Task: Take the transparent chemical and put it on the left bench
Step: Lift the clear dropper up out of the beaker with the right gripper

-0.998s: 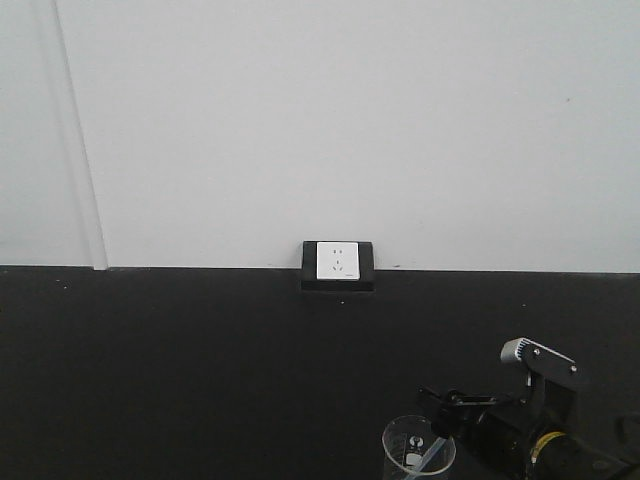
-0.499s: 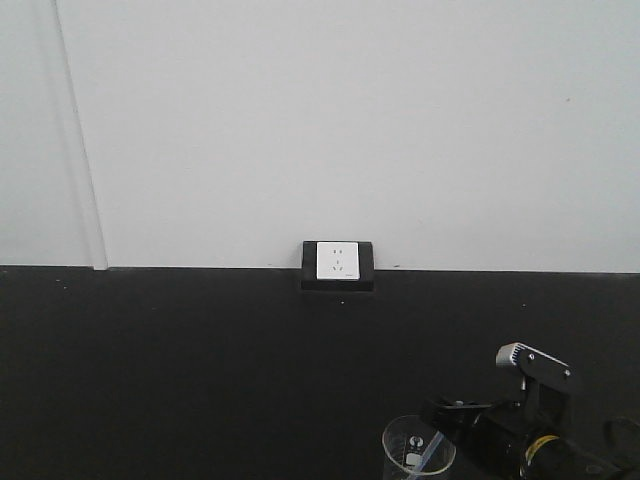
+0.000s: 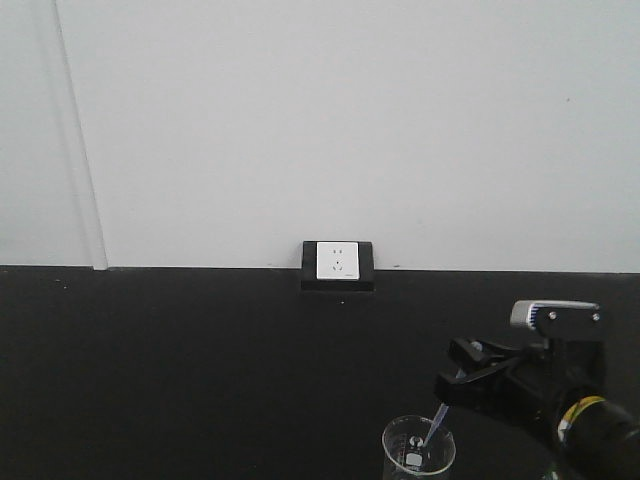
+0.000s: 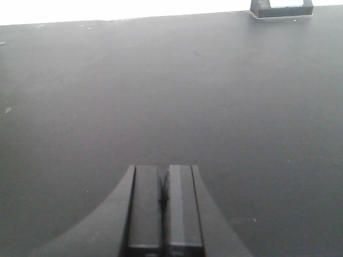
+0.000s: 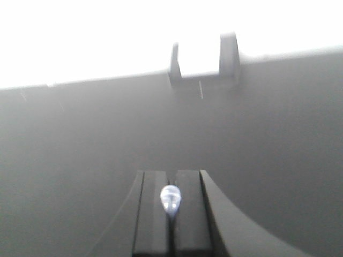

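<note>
- Your transparent chemical [image 5: 170, 199] is pinched between the right gripper's [image 3: 447, 385] fingers, its bulb poking out of the seam just behind the tips.
- From the front, its thin stem hangs below those fingers, the lower end inside the mouth of the glass beaker [image 3: 418, 455] beneath them.
- The right fingers are closed down to the pipette's width.
- Your left gripper [image 4: 163, 170] has its fingers pressed together with nothing between them, over the black counter [image 4: 161, 80].
- The wall socket [image 3: 338, 262] sits well beyond both sets of fingertips.

Black arm [image 3: 528, 386], silver camera [image 3: 553, 314], yellow band [image 3: 584, 407]
</note>
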Motion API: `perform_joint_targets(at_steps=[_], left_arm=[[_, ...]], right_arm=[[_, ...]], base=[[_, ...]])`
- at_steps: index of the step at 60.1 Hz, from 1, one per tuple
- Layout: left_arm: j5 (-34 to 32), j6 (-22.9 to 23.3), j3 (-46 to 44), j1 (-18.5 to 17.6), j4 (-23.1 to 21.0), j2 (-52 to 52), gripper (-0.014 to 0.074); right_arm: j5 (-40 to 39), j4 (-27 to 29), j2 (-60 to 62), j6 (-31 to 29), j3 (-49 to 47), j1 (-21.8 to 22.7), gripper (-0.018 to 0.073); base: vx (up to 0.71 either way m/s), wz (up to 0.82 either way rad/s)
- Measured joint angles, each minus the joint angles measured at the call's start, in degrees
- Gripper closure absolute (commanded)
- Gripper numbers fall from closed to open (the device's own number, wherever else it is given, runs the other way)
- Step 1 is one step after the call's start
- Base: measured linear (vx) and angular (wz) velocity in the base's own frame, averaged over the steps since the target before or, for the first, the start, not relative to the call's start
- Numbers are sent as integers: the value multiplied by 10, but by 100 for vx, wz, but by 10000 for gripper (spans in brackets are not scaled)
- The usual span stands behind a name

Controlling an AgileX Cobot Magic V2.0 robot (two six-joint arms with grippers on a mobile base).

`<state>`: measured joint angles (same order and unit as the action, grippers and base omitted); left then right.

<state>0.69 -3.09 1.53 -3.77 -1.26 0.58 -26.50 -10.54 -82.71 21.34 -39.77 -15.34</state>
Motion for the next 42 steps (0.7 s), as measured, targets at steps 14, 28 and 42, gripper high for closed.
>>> perform_joint_targets(at_steps=[14, 28, 42], left_arm=[[0, 0, 0, 0, 0, 0, 600], [0, 0, 0, 0, 0, 0, 600], [0, 0, 0, 0, 0, 0, 600]], right_arm=[[167, 0, 171, -84, 1, 0, 561], [357, -7, 311, -97, 7, 0, 561], [366, -26, 435, -98, 87, 0, 561]], base=[[0, 0], [0, 0], [0, 0]])
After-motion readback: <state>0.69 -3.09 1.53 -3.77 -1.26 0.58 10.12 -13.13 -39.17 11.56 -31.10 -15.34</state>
